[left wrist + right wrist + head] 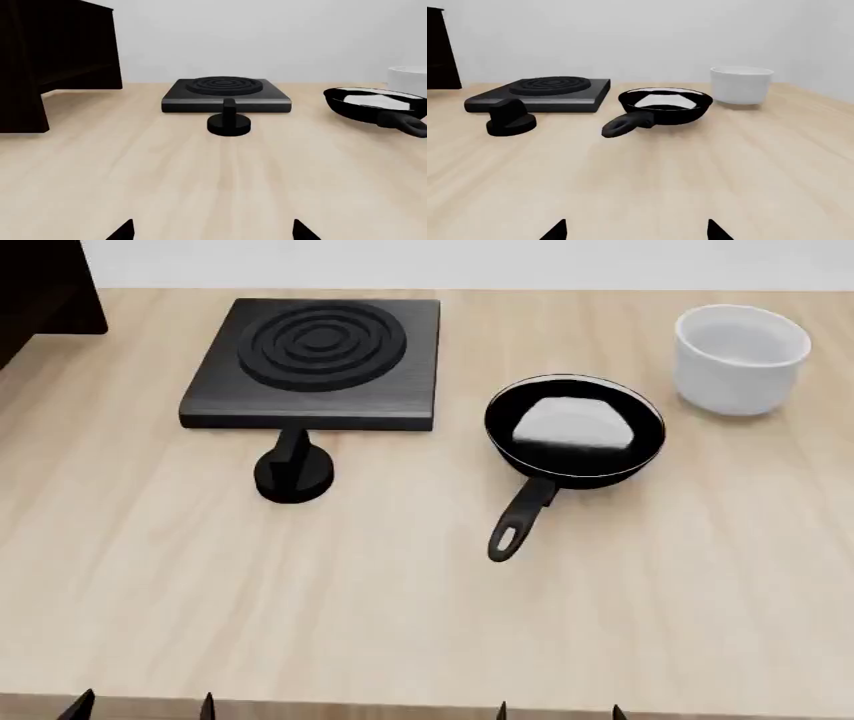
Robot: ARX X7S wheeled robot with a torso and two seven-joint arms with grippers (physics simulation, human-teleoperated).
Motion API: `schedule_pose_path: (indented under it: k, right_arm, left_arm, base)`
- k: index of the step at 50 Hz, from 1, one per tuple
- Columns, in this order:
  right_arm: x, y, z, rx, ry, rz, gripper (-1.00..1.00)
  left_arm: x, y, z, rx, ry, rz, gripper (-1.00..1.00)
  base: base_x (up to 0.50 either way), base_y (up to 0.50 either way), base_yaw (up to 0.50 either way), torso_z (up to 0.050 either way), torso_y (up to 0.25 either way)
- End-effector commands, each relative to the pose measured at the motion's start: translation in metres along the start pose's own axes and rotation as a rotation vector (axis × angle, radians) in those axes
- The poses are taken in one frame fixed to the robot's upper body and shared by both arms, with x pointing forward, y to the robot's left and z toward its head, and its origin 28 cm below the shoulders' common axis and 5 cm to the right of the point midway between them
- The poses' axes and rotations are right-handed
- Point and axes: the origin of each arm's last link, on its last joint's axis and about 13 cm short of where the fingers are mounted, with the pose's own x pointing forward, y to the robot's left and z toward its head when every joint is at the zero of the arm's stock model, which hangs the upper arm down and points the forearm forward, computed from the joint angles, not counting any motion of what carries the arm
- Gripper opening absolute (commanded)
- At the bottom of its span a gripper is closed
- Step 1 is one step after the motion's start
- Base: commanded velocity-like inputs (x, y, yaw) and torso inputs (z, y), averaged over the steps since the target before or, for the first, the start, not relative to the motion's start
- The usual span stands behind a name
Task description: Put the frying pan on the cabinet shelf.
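The frying pan (pixel 575 430) is small, round and black with a glossy pale inside. It sits on the wooden table right of centre, its long handle (pixel 518 519) pointing toward me. It also shows in the right wrist view (pixel 664 105) and at the edge of the left wrist view (pixel 375 104). The dark cabinet (pixel 47 60) stands at the far left, only its corner in the head view (pixel 40 290). My left gripper (pixel 142 707) and right gripper (pixel 561 711) are open and empty at the table's near edge, well short of the pan.
A square black slab with concentric rings (pixel 318 360) lies at the back left, with a black knob (pixel 292 472) in front of it. A white cylindrical cup (pixel 741 358) stands right of the pan. Bare wooden table (pixel 400 620) lies between the grippers and these objects.
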Motion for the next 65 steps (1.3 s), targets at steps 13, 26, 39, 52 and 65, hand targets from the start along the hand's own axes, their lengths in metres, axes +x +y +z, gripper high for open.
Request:
schedule_pose_path:
  k: [13, 26, 39, 52, 65]
  right_arm:
    - [-0.0008, -0.0005, -0.0013, 0.028, 0.011, -0.009, 1.0]
    - [-0.002, -0.0005, 0.0011, 0.021, 0.005, -0.026, 1.0]
    - [-0.001, 0.0001, -0.0005, 0.014, 0.017, -0.023, 1.0]
    - [-0.004, -0.0005, -0.0003, 0.012, 0.016, -0.028, 1.0]
    - [-0.0069, 0.0004, -0.0029, 0.019, 0.019, -0.03, 1.0]
  left_arm:
    - [0.0001, -0.0003, -0.0008, 0.024, -0.014, -0.004, 1.0]
    - [-0.0014, 0.0018, 0.0013, -0.019, -0.025, 0.002, 1.0]
    - [0.0003, 0.0016, 0.0006, -0.019, -0.013, -0.004, 1.0]
    - [-0.0009, 0.0019, 0.0007, -0.021, -0.013, 0.0, 1.0]
    - [-0.0008, 0.0022, 0.0049, -0.038, -0.01, 0.024, 1.0]
  base:
    - [0.0, 0.0, 0.0, 0.0, 0.0]
    - [0.0, 0.0, 0.0, 0.039, 0.0]
    - [0.0, 0.0, 0.0, 0.05, 0.0]
    - [0.0, 0.0, 0.0, 0.05, 0.0]
    - [0.0, 0.0, 0.0, 0.049, 0.0]
